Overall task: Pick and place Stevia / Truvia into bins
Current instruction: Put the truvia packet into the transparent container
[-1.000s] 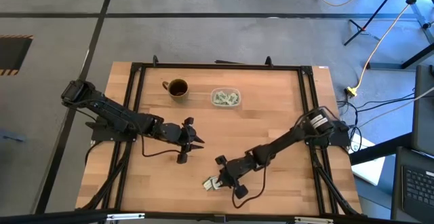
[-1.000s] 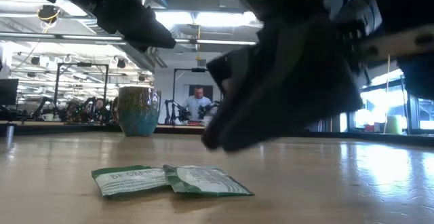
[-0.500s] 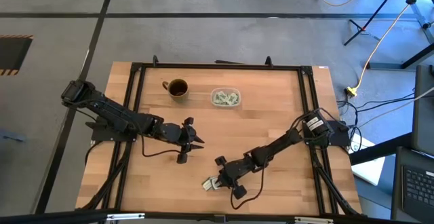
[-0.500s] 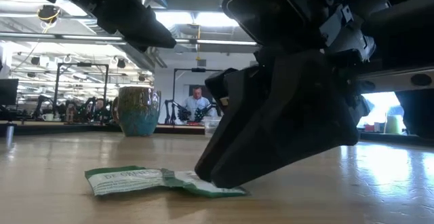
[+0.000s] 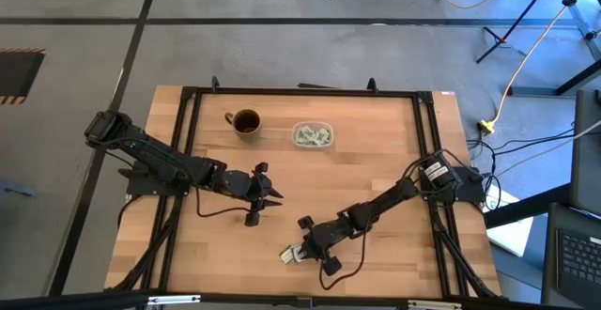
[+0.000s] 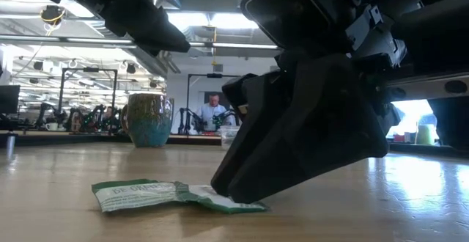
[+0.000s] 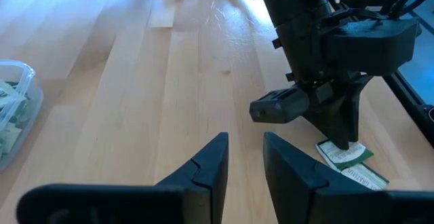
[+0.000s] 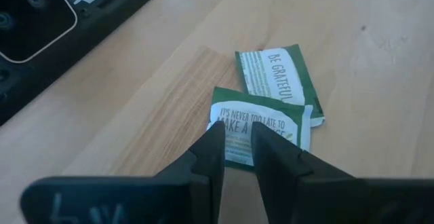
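Two green and white Stevia sachets (image 8: 274,75) lie flat on the table near its front edge, one overlapping the other (image 6: 135,194). My right gripper (image 8: 236,139) stands on the nearer sachet (image 8: 261,125), open by a narrow gap (image 6: 231,191). My left gripper (image 7: 244,149) hangs open above the middle of the table (image 5: 272,193), holding nothing. The clear bin (image 5: 312,134) stands toward the far edge with several sachets inside. My right gripper rests both fingertips (image 8: 211,134) on the top face of the nearer sachet, at its white end (image 8: 237,123). Nothing is pinched between them. The fingers slant down from the table's right. The sachet lies flat on the table under them (image 6: 245,204).
A brown mug (image 5: 246,122) stands left of the bin at the back. A black frame rail (image 5: 178,160) runs along each side of the table. In the low view, a man is seen in the room behind (image 6: 214,110).
My right gripper has come down onto the nearer sachet and then kept still. The two sachets have shifted slightly along the table under it. My left gripper has kept still.
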